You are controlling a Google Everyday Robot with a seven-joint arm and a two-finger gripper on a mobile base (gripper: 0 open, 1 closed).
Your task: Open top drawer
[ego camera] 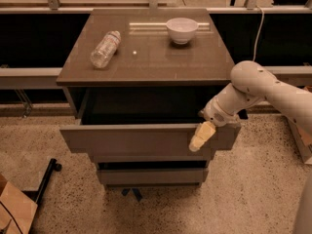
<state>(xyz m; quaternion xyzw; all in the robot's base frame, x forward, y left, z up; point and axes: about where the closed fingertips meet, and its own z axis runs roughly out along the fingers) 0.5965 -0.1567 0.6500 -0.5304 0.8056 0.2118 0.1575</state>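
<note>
The top drawer [131,139] stands partly open under the counter's [156,67] front edge. Its flat grey-brown front sits well forward of that edge, and a dark gap shows behind it. The gripper [200,139] is at the right end of the drawer front, just below the counter's front right corner. It straddles the panel's top edge: one pale yellow finger [202,134] lies against the outer face and the other is hidden behind the panel, but it is wide open, not pinching the panel. The white arm [258,89] comes in from the right, its elbow level with the counter's right edge. On the counter a clear bottle [105,49] lies on its side near the left edge, and a white bowl [182,29] sits upright near the back edge, right of the middle — the two are well apart. Below the open drawer a lower front [151,176] sits further back, only a little ahead of the counter's front edge. A cardboard box [14,208] rests on the speckled floor, down past the front left corner.
</note>
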